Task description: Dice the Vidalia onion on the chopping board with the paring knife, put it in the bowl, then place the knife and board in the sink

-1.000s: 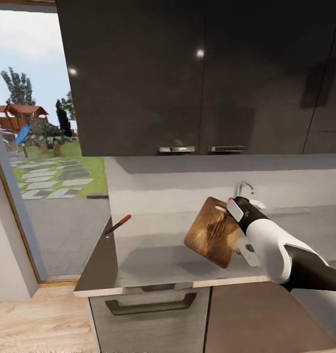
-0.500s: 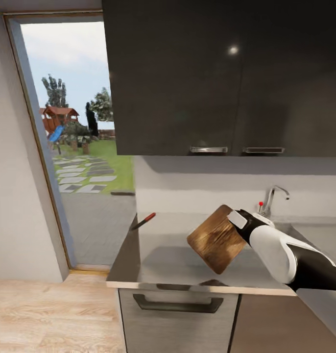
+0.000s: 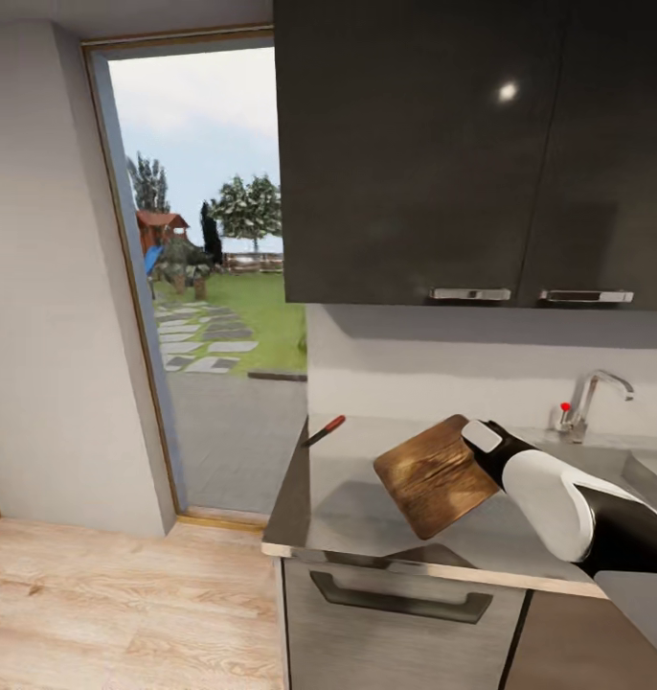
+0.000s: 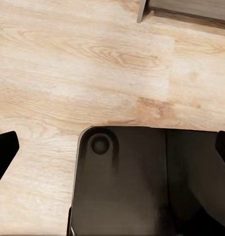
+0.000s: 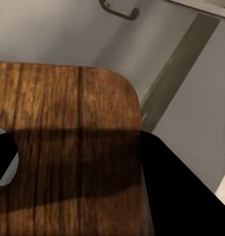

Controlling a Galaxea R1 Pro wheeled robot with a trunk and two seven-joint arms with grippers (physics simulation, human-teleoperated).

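Chopping board (image 3: 435, 475) first: we held it in the air over the grey countertop (image 3: 367, 498), tilted, with one rounded corner pointing down toward the worktop and not touching it. Our right gripper (image 3: 484, 443) was clamped on the board's upper right edge, a pale finger (image 3: 481, 436) lying across the wood. From the right wrist camera the board (image 5: 68, 147) spread wide with its dark grain running along it, a black finger (image 5: 181, 191) pressed against its edge and the countertop (image 5: 53, 29) pale behind it. The paring knife (image 3: 324, 430) lay at the far left corner of the countertop, red handle away from us, dark blade jutting toward the edge, well apart from the board. The sink (image 3: 649, 471) sat to the right, only its far left corner showing past our white and black forearm, and the chrome tap (image 3: 589, 400) with its red knob (image 3: 564, 406) stood behind it against the wall. Dark wall cabinets (image 3: 463, 144) hung above, and an open doorway (image 3: 214, 287) on the left gave onto grass and paving. From the left wrist camera we saw our left gripper (image 4: 112, 147) spread wide, empty, its dark fingertips (image 4: 4, 152) at the two sides, above wooden flooring (image 4: 82, 59) and our own black base (image 4: 146, 182).
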